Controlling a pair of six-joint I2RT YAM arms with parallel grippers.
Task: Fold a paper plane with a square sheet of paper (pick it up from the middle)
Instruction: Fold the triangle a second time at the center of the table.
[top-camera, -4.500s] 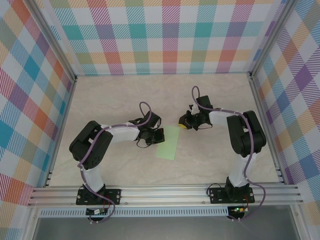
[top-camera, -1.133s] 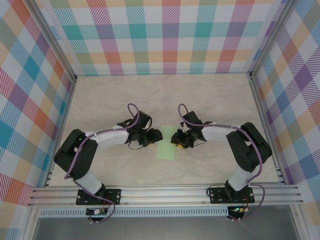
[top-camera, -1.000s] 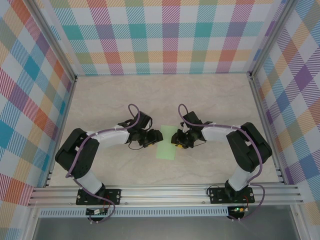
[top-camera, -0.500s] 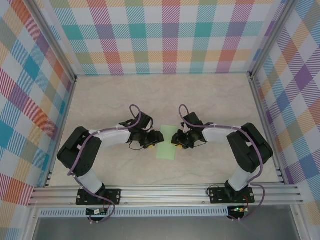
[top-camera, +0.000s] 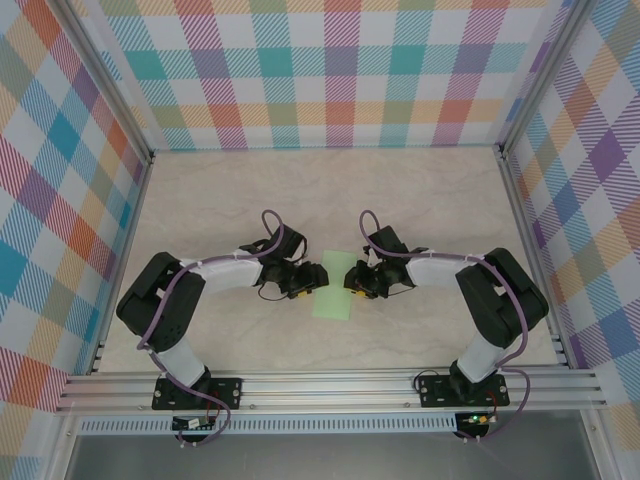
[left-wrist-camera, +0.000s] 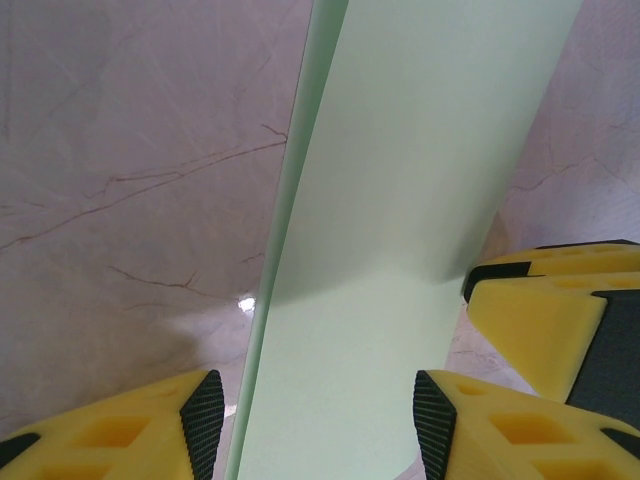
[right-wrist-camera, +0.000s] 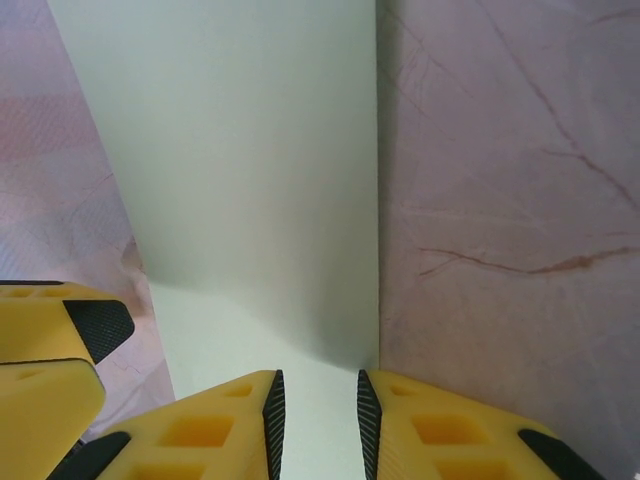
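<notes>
Centre of the top view: the square sheet of paper (top-camera: 333, 302), folded to a pale-green strip, lies where it lay before. Both grippers are now at the strip (one from each side). The left gripper (left-wrist-camera: 318, 425) straddles the strip, jaws parted. The right gripper (right-wrist-camera: 318, 420) is nearly closed over the strip's edge; whether it grips cannot be told.

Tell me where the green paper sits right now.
In the top view, the pale-green paper lies on the table near its centre, between the left claw and the right claw, which face each other across it.
</notes>
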